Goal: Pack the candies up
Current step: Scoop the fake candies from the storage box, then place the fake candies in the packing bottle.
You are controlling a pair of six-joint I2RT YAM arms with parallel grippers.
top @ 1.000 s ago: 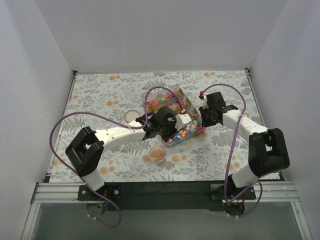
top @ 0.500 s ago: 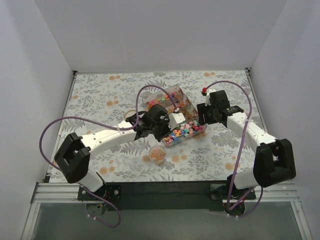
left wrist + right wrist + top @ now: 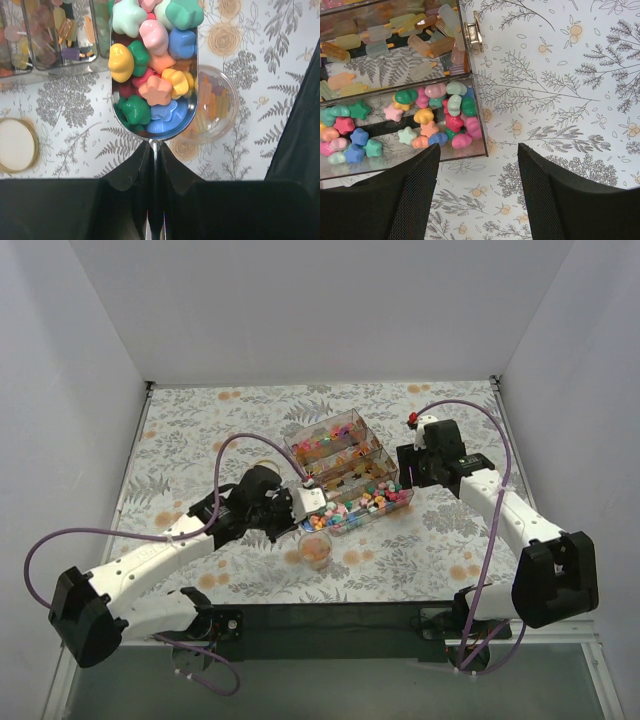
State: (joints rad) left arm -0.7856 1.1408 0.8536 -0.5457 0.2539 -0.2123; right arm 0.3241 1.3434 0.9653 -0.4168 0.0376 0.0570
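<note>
- Steel scoop (image 3: 150,131), heaped with candies (image 3: 156,90), stuck straight out ahead of the left claw (image 3: 155,200). The jaws were pinched tight on its thin handle.
- The candies in the scoop were star and blob shapes in pink, yellow, green, blue and orange. More of the same lay in the box (image 3: 395,75), in the compartment just ahead of the right claw (image 3: 479,150).
- A clear cup (image 3: 216,105) stood on the worktop (image 3: 570,100) below the scoop's right edge, ahead and to the right of the left claw. It was partly hidden by the scoop and held some pale orange sweets.
- A round lid (image 3: 15,145) lay flat, off to the left of the left claw.
- The right claw was spread wide and held nothing. The box's latch end sat just ahead of it and to the left, clear of its fingers.
- The step in hand looked like the carry, with a full load lifted from the box and brought towards the cup.
- The next move would call for centring the scoop's front lip over the cup, then tipping slowly, since the heap looked likely to spill past the rim.
</note>
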